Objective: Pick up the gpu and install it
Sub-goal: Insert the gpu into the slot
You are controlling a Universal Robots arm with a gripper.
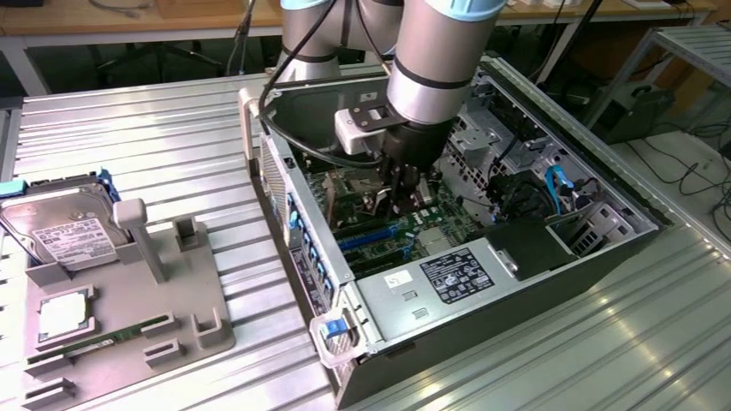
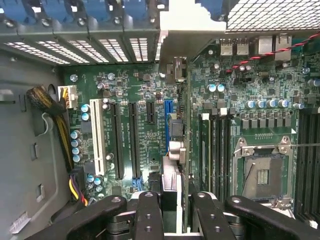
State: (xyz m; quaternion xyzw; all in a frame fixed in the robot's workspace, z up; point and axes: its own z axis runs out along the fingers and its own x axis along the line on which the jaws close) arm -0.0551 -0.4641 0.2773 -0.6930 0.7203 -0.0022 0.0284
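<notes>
My gripper (image 2: 176, 212) is shut on the gpu (image 2: 173, 172), a thin card seen edge-on between the two black fingers (image 2: 150, 215). Its pale metal bracket (image 2: 182, 30) points at the slotted rear wall of the case. The card hangs just above the green motherboard (image 2: 150, 85), lined up along a blue slot (image 2: 168, 107); whether it touches the slot I cannot tell. In the exterior view the gripper (image 1: 400, 193) reaches down inside the open computer case (image 1: 639, 210), over the board's middle.
Black expansion slots (image 2: 117, 140) and a white one (image 2: 96, 135) lie beside the card, with the CPU socket (image 2: 262, 172) on its other side. Yellow cables (image 2: 60, 130) hug a case wall. A grey tray (image 1: 171, 300) at the exterior view's left holds a hard drive (image 1: 68, 227) and a memory stick (image 1: 109, 336).
</notes>
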